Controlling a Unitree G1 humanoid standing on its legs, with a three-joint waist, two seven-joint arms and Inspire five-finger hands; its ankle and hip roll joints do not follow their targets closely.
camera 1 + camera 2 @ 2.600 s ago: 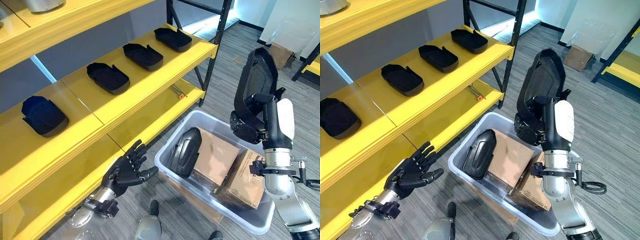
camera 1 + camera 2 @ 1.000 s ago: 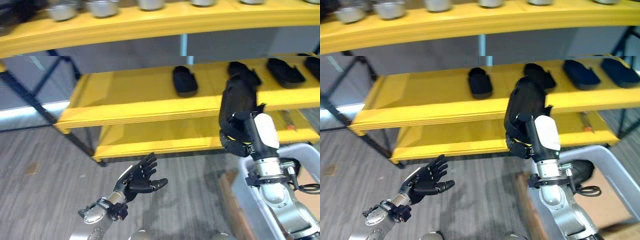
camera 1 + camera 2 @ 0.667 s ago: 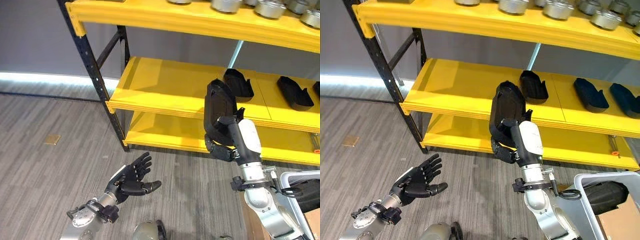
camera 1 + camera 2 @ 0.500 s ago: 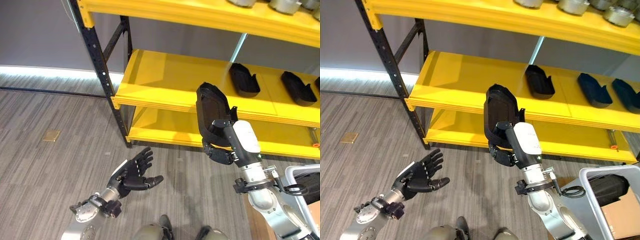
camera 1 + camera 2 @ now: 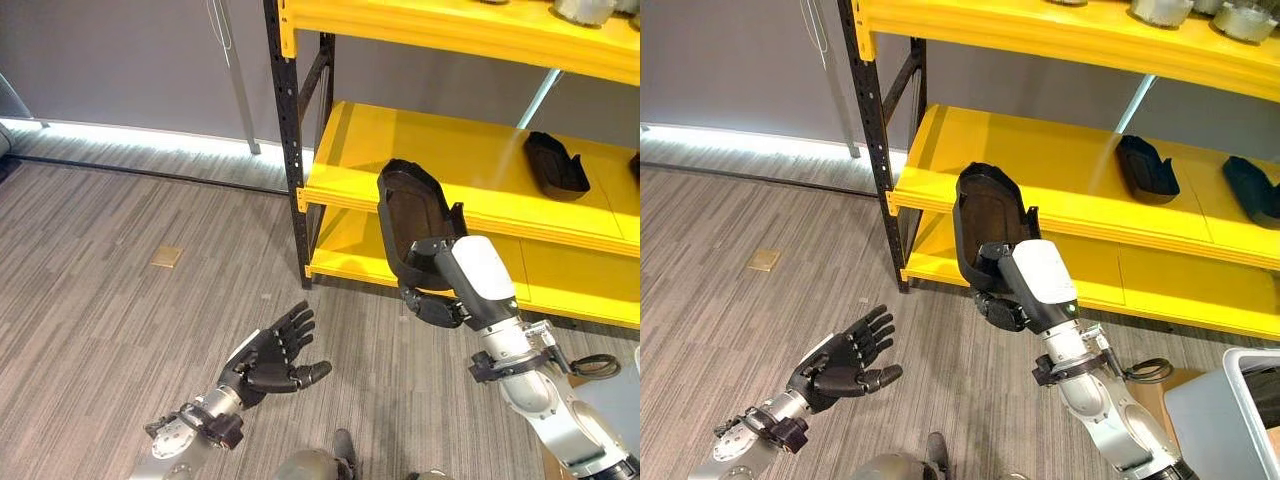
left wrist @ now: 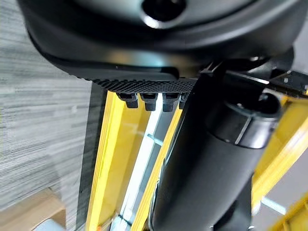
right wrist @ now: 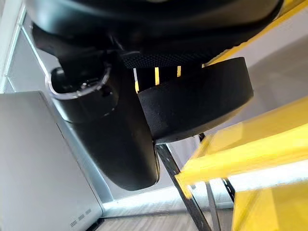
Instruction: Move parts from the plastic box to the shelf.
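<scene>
Dark fingers of the right hand [image 5: 432,300] clasp a black moulded plastic shell part [image 5: 410,222], held upright in the air just in front of the yellow metal shelf [image 5: 420,170]. Two more black parts [image 5: 1144,168] lie on that shelf's middle board. Well above the grey wood-look floor [image 5: 120,270], the left hand [image 5: 268,360] hovers spread wide, holding nothing.

Bright, even light; a glowing strip [image 5: 130,140] along the wall base; wrist views perhaps unfocused.

Grey wood-grain floor [image 5: 120,270], small tan square patch [image 5: 166,257], grey wall [image 5: 130,60] behind.
</scene>
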